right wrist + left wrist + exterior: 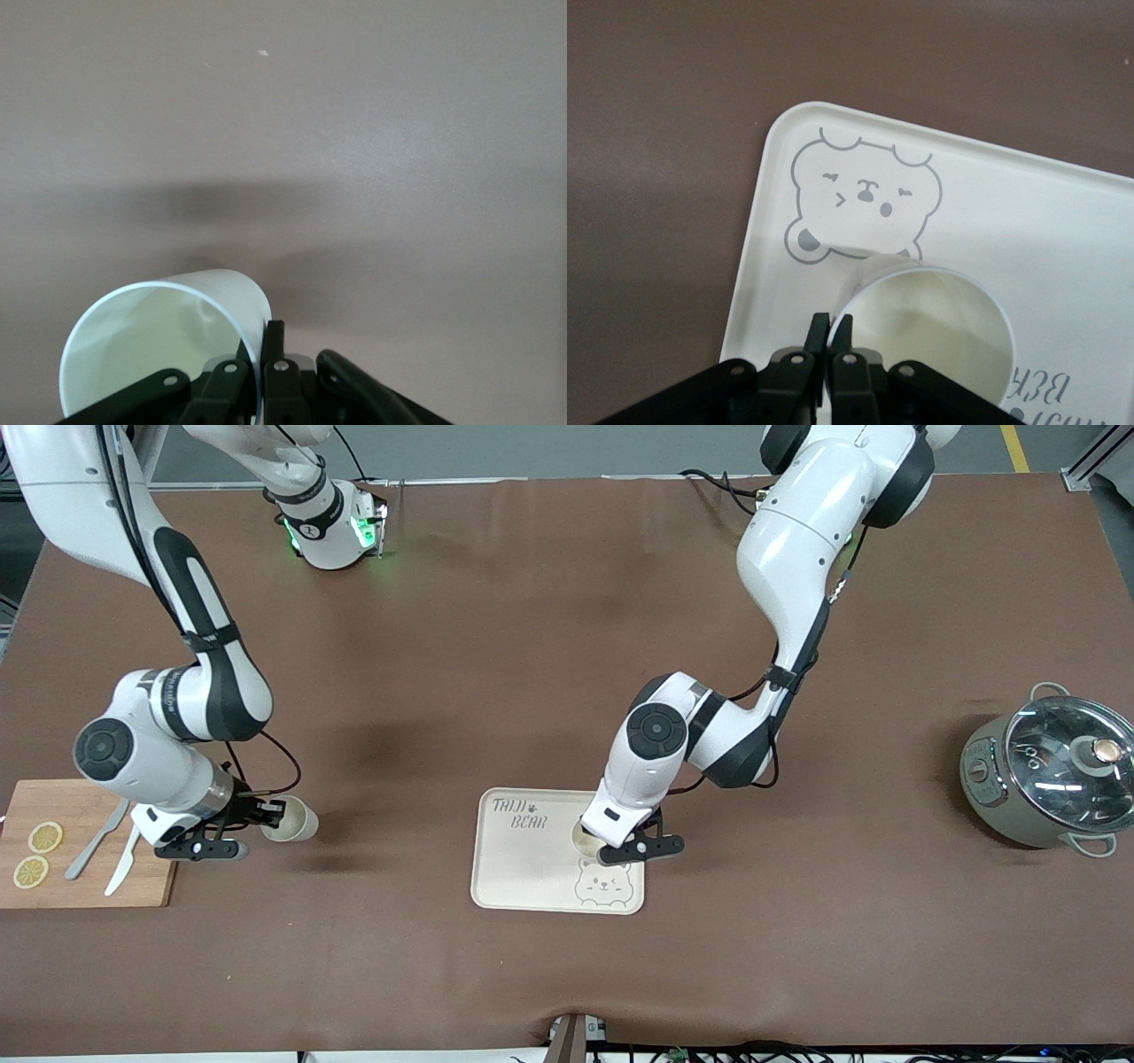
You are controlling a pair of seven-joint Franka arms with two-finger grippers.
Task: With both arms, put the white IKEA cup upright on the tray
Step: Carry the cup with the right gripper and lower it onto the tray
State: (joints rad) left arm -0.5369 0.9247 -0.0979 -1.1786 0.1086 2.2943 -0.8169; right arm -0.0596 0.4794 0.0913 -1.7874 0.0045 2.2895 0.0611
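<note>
Two white cups show. One cup (585,839) stands mouth-up on the cream tray (523,868) beside the bear face; whether its base rests on the tray I cannot tell. My left gripper (595,847) is shut on its rim. The left wrist view looks into that cup (921,328) over the tray (1010,204), with the left gripper (831,323) pinching the wall. The other cup (291,819) hangs roughly upright over the bare table beside the cutting board, its rim pinched by my right gripper (266,815). The right wrist view shows this cup (159,336) and the right gripper (263,332).
A wooden cutting board (89,890) with two lemon slices (44,837) and two knives lies at the right arm's end of the table. A grey pot with a glass lid (1050,779) stands at the left arm's end.
</note>
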